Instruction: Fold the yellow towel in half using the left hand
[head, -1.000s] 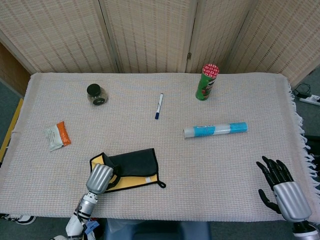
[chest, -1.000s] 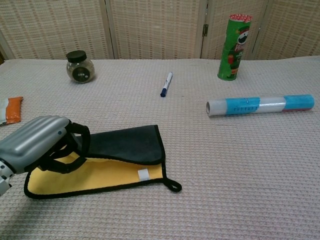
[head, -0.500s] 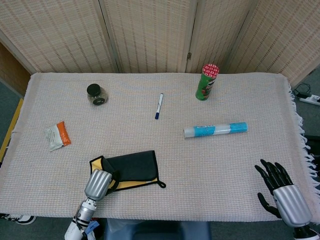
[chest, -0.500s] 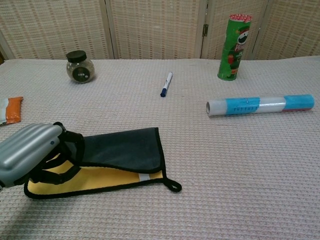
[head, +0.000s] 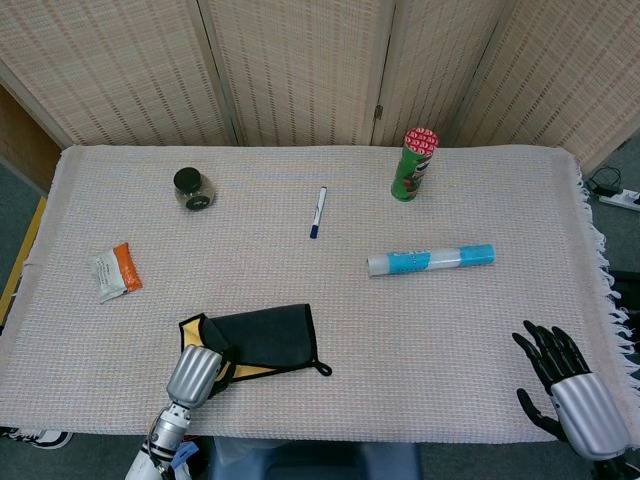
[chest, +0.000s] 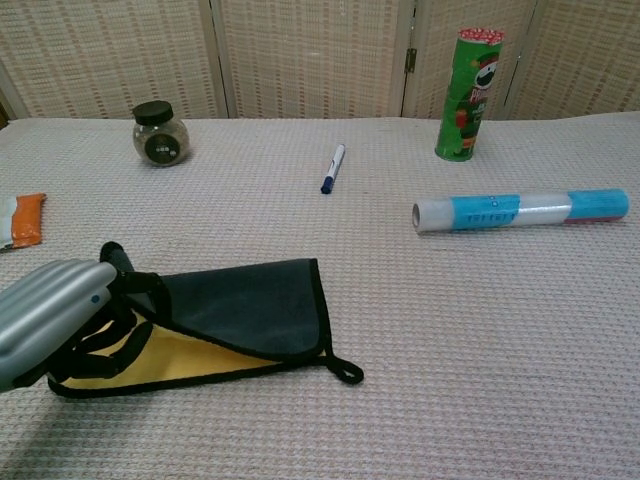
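A pale woven cloth (head: 300, 290) covers the table, fringed along its right edge, and behind it stand folding screens (head: 300, 70) of light wicker panels. At the far right of the head view a cable (head: 612, 190) lies on the floor.

Containers stand toward the back: a small glass jar (chest: 160, 133) with a black lid, holding something greyish that cannot be made out, and an upright green chip can (chest: 465, 95) with a red top — its contents are hidden. A blue pen (chest: 332, 168) lies between them. In front of the can a clear-and-blue roll (chest: 520, 210) rests on its side. An orange-and-white packet (head: 114, 273) lies near the left edge.

The yellow towel (chest: 215, 325) sits at the front left of the cloth, its dark side folded over most of the yellow face, leaving a yellow wedge showing along the near edge. The left hand (chest: 55, 320) grips the towel's left end, its dark fingers curled around the folded layer.

The right hand (head: 570, 385) hovers at the front right corner, well apart from everything — fingers spread, holding nothing.
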